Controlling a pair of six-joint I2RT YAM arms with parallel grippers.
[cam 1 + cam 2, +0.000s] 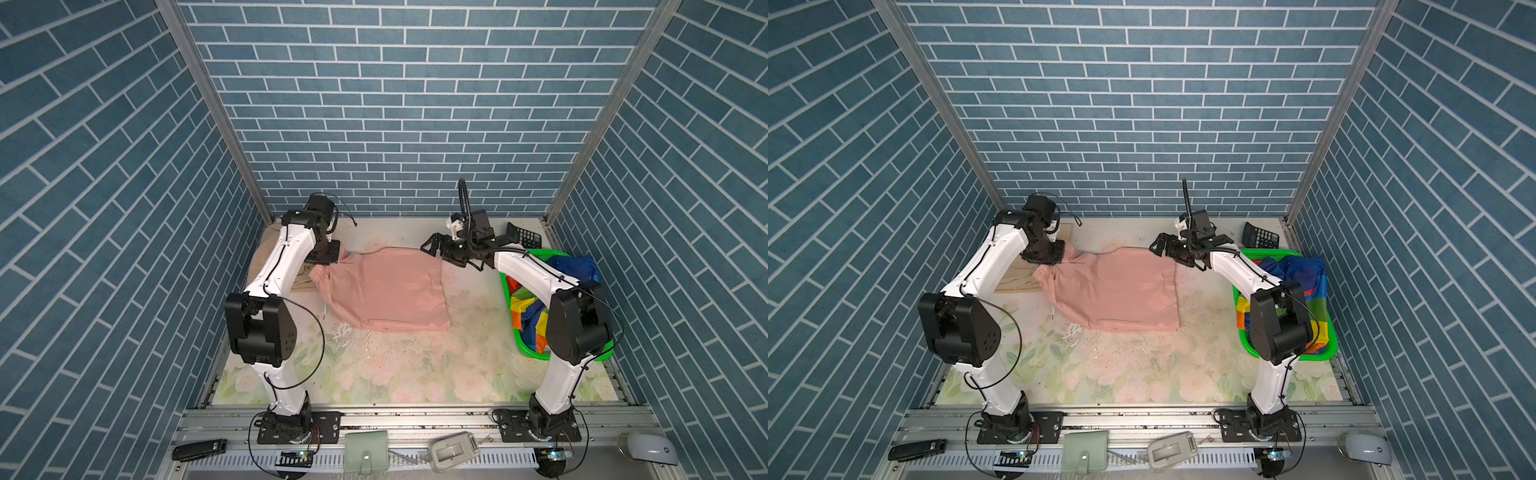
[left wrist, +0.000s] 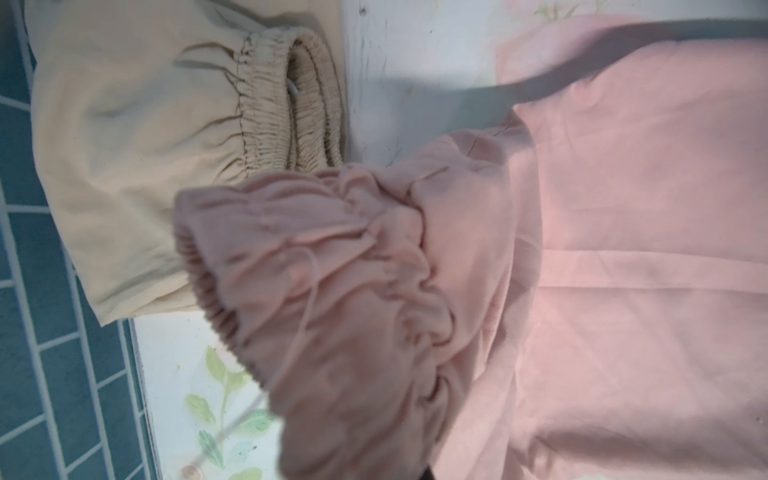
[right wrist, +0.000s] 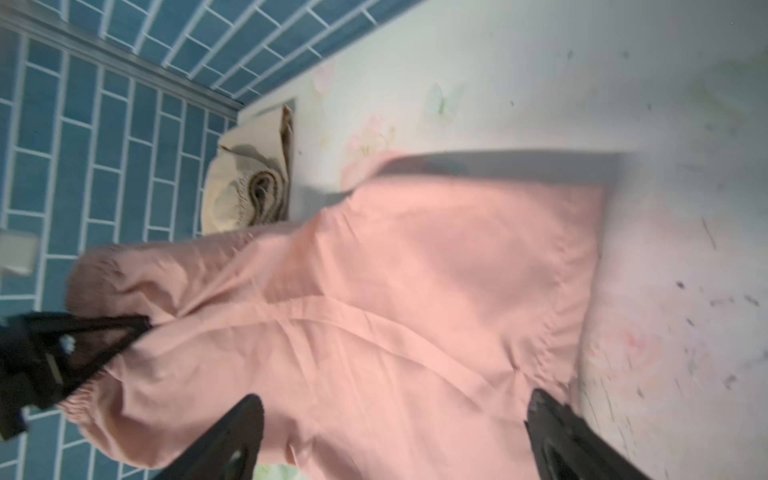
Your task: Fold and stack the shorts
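The salmon pink shorts lie spread across the middle of the table. My left gripper is shut on the bunched waistband at their far left corner, which fills the left wrist view. My right gripper hovers open over their far right corner, jaws wide apart with only pink cloth below. The beige shorts lie folded at the far left, partly hidden by the left arm. The rainbow-striped shorts lie crumpled in the basket.
A green mesh basket stands at the right edge, behind the right arm. A black calculator leans at the back right corner. Blue brick walls close in three sides. A green wallet and small devices lie on the front rail.
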